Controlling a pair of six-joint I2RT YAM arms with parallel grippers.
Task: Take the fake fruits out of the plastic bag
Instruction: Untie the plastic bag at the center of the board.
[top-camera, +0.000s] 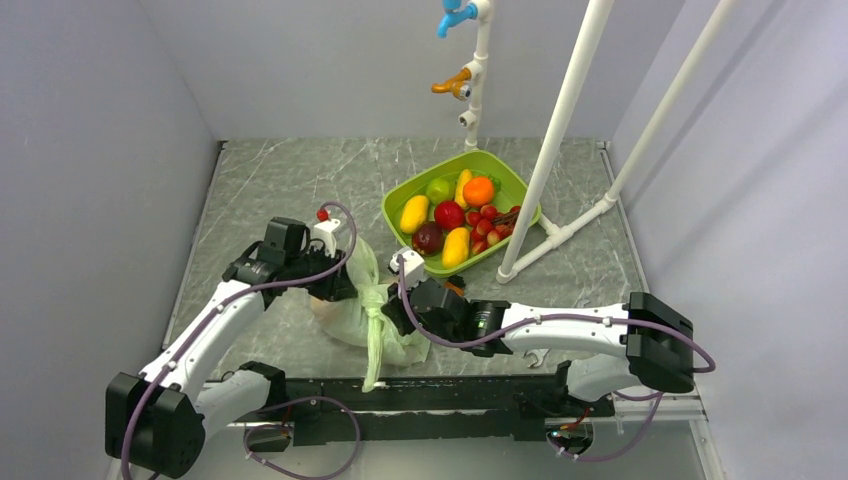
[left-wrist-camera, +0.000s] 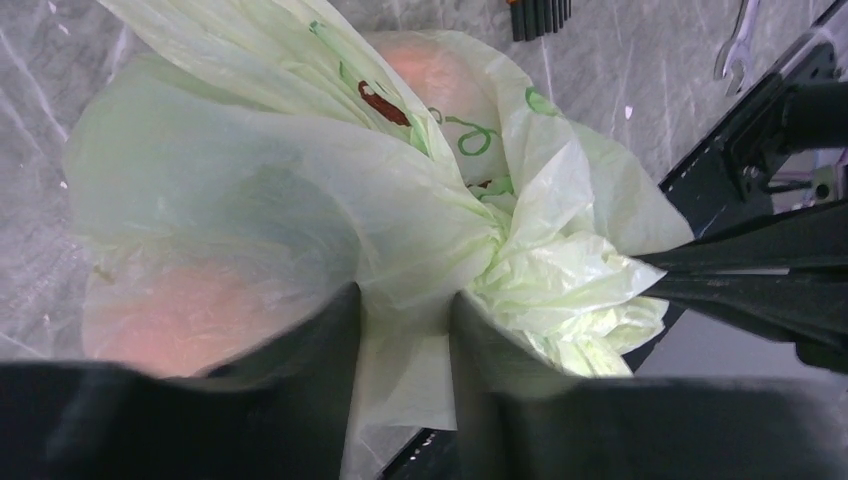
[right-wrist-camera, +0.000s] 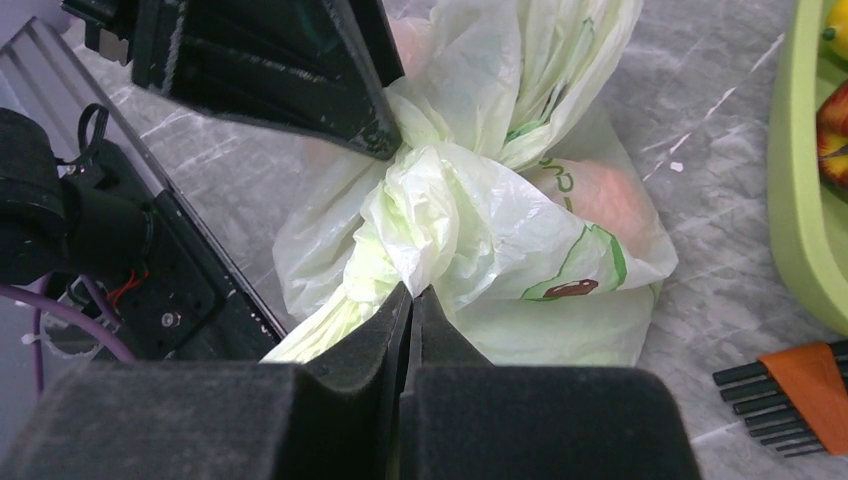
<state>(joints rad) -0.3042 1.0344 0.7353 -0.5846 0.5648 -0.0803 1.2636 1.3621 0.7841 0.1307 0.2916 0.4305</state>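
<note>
The thin, translucent pale-green plastic bag (right-wrist-camera: 500, 240) lies on the grey marbled tabletop (top-camera: 270, 190) between my two arms, its neck tied in a tight knot (right-wrist-camera: 440, 210). The film is light, limp and slippery, so I judge it will slide and stretch rather than lift cleanly. The bunched plastic at the knot is the surest hold.

My left gripper (left-wrist-camera: 405, 300) is closing on a fold of film just below the knot. My right gripper (right-wrist-camera: 410, 292) is clenched on the crumpled tail.

Through the film I make out pink-orange fake fruits (left-wrist-camera: 180, 315), hard and glossy, likely to roll once freed. How many are inside I cannot tell.

Beyond the bag, well apart from it, a lime-green round-cornered plastic tray (top-camera: 398, 198) holds yellow, red, orange and green fruits.
</note>
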